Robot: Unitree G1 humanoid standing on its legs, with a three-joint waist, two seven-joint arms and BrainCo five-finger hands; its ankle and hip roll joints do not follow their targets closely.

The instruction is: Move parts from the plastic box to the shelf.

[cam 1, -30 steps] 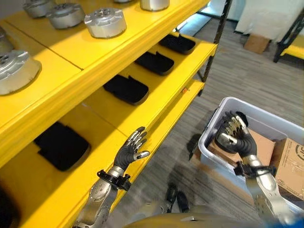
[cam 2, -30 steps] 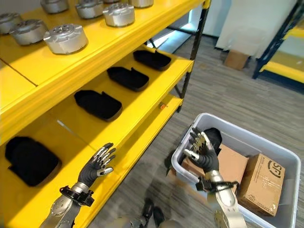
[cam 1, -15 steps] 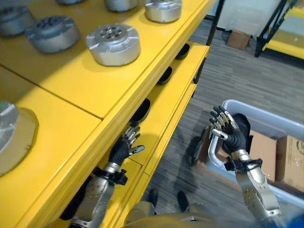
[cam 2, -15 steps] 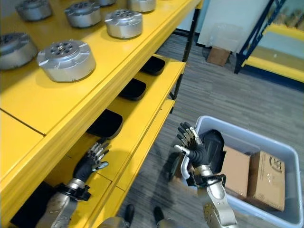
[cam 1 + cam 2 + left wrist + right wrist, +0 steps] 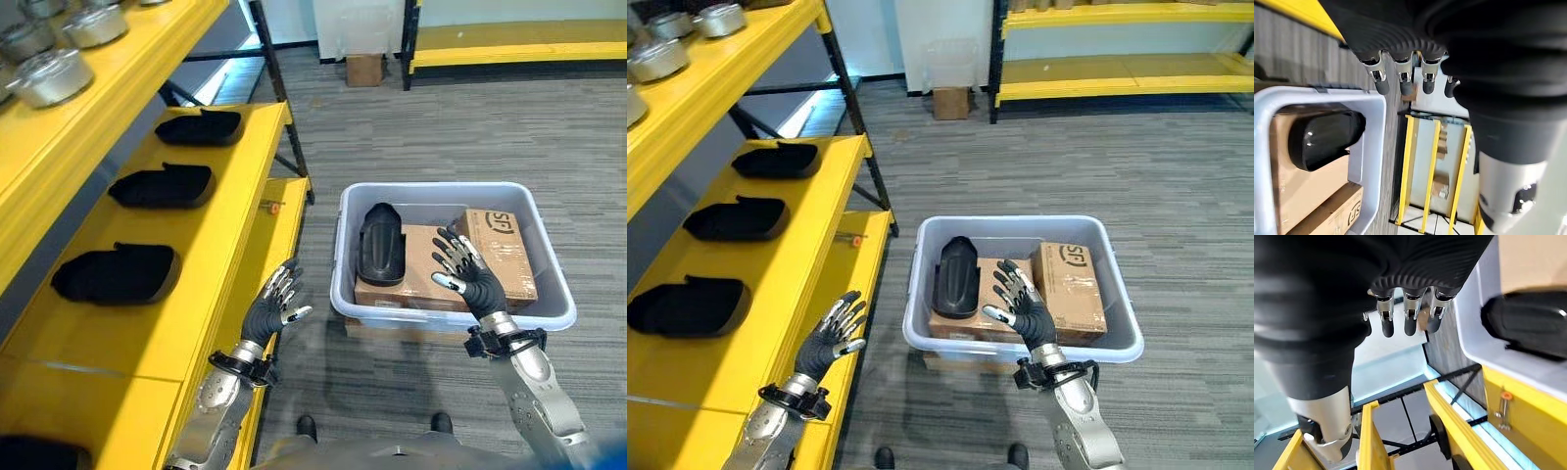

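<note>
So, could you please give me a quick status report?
Left robot hand and right robot hand open, holding nothing. Black part in plastic box on cardboard boxes. Nothing blocking it.

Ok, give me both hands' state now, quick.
Left hand: open, holding nothing, beside the shelf edge.
Right hand: open, holding nothing, above the plastic box.
</note>
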